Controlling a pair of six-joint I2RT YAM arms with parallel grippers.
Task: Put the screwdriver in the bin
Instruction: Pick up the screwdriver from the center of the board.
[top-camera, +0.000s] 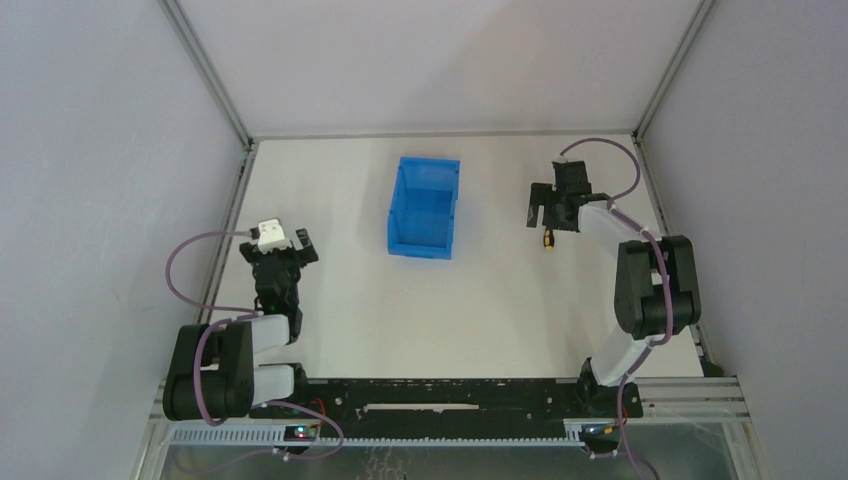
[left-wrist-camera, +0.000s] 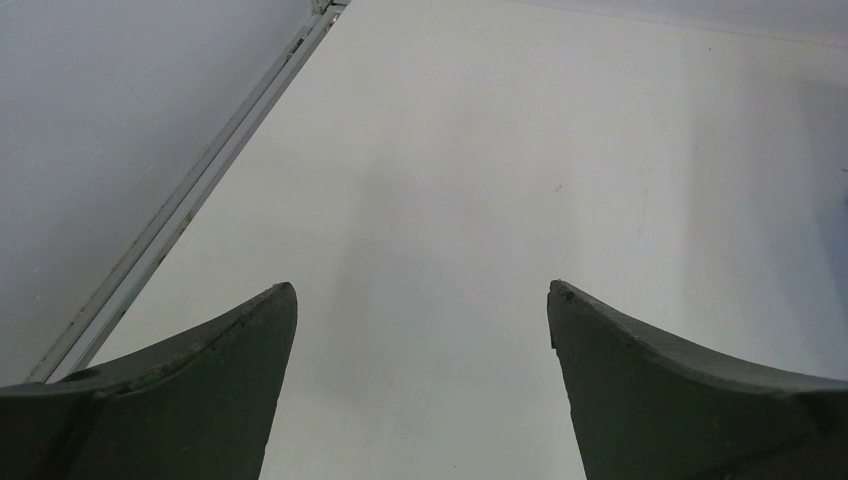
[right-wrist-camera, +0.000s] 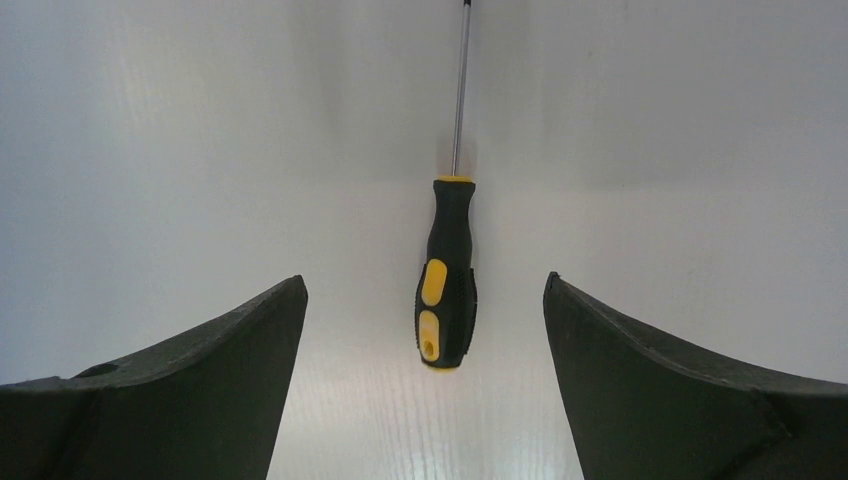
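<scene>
The screwdriver (right-wrist-camera: 447, 270) lies flat on the table (top-camera: 480, 300) at the right, well apart from the bin (top-camera: 421, 246) near the middle. The right gripper (right-wrist-camera: 424, 282) hangs over its handle, jaws spread to either side, apparently lined up to drop and pinch it. The left gripper (left-wrist-camera: 422, 290), also spread, sits idle at the near left.
</scene>
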